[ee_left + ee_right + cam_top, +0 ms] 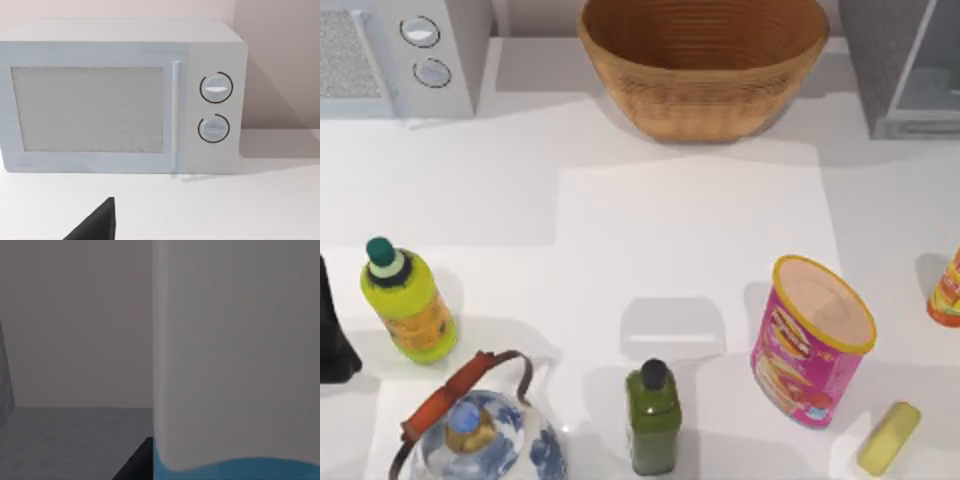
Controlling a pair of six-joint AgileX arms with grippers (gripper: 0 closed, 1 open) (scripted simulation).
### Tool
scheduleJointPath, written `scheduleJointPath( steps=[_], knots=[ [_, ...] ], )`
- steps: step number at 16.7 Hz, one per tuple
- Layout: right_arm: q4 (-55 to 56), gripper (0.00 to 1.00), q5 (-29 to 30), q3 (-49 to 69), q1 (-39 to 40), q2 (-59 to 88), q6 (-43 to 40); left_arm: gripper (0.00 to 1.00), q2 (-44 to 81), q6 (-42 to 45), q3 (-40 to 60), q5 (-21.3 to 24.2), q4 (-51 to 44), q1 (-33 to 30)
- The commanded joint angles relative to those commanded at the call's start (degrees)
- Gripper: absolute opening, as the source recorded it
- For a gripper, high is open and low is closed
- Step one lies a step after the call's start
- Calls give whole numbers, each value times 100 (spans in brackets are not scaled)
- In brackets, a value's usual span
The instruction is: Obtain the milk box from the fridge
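Our right wrist view looks into the grey inside of the fridge [905, 70], which stands at the upper right of the top view. The milk box [235, 355] looms very close there, white with a blue band low down, standing on the fridge floor. A dark sliver, likely a finger of our right claw [137, 465], sits beside the carton's foot, but we cannot tell whether that claw is released or clenched. We judge the step to be closing on the carton. To do it well we should centre the carton between the fingers, squeeze its flat sides squarely, then draw it straight out, clear of the frame. Our left claw [95, 222] idles before the microwave [120, 95]; its state we cannot tell.
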Motion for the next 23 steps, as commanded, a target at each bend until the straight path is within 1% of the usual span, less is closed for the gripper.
scheduleJointPath(
  steps=[1,10,17,21,23],
  knots=[
    [0,0,0,0,0,0,0,100,0,0,0,0,0,0],
    [-21,0,-3,1,-18,-30,9,100,0,0,0,0,0,0],
    [-863,0,-10,181,-20,-690,16,100,0,0,0,0,0,0],
    [-839,0,-16,148,-23,-684,25,100,0,0,0,0,0,0],
    [-698,0,-56,-55,-61,-876,29,100,0,0,0,0,0,0]
  ],
)
